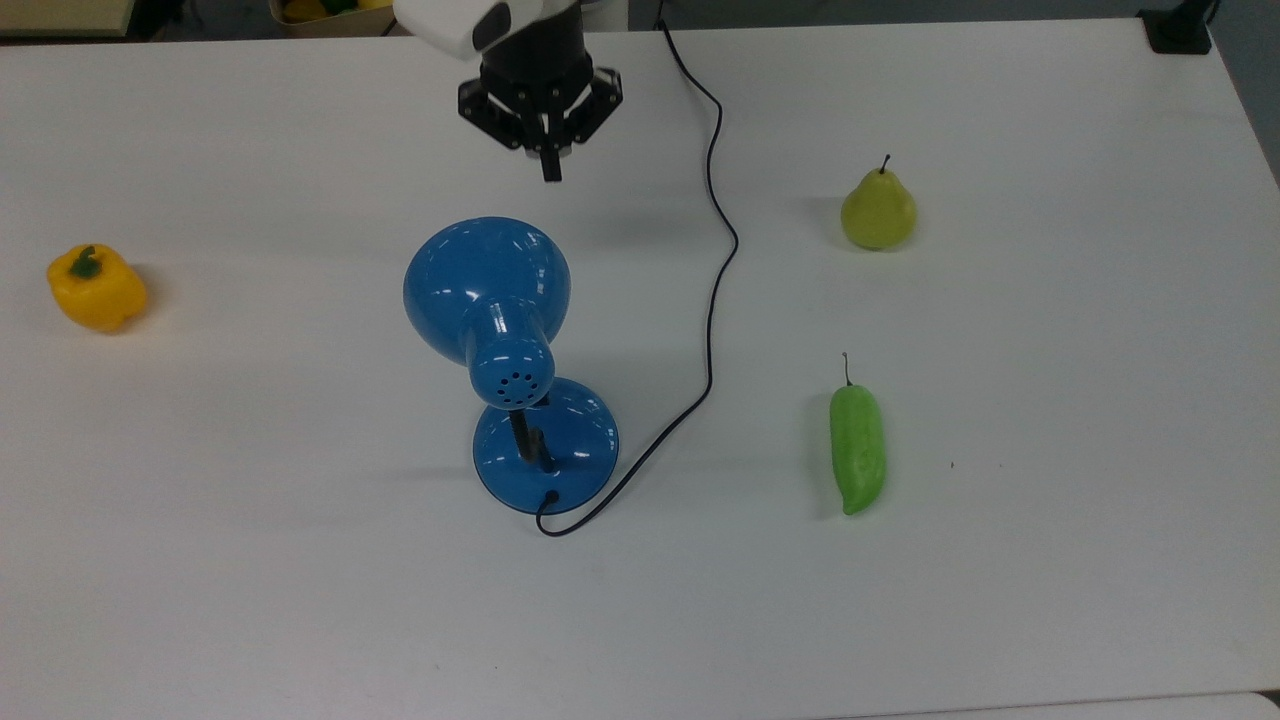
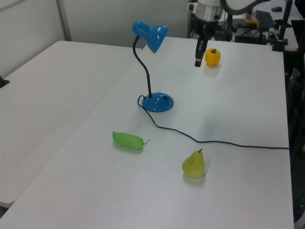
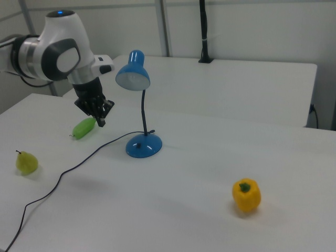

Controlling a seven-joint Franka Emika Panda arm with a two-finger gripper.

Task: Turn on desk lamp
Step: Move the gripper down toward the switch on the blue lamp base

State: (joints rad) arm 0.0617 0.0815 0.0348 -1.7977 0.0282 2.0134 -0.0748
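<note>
gripper (image 1: 551, 172) fingers together, above table (image 1: 1050, 560), clear of lamp | lamp (image 1: 487, 290) mid-table, upright | cord (image 1: 712, 300) beside base | pear (image 1: 878, 209), green pepper (image 1: 857, 449), yellow pepper (image 1: 95, 288) well apart

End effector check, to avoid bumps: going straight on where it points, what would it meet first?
The end effector points down at bare table, apart from the desk lamp; probably the tabletop first.
</note>
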